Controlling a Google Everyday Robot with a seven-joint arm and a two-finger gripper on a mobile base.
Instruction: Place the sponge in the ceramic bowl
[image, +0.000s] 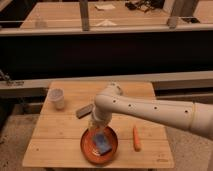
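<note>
The ceramic bowl (85, 148), a shallow orange-brown dish, sits near the front edge of the small wooden table (55, 145). The blue sponge (103, 144) lies inside it, right of the bowl's middle. My white arm reaches in from the right and bends down over the bowl. The gripper (96, 131) hangs at the bowl's back-left rim, just above and left of the sponge. I cannot tell if it still touches the sponge.
A translucent whitish cup (57, 98) stands at the table's back left. A grey flat bar (83, 111) lies behind the bowl, partly under the arm. An orange stick-shaped object (136, 138) lies right of the bowl. Long pale rails run behind the table.
</note>
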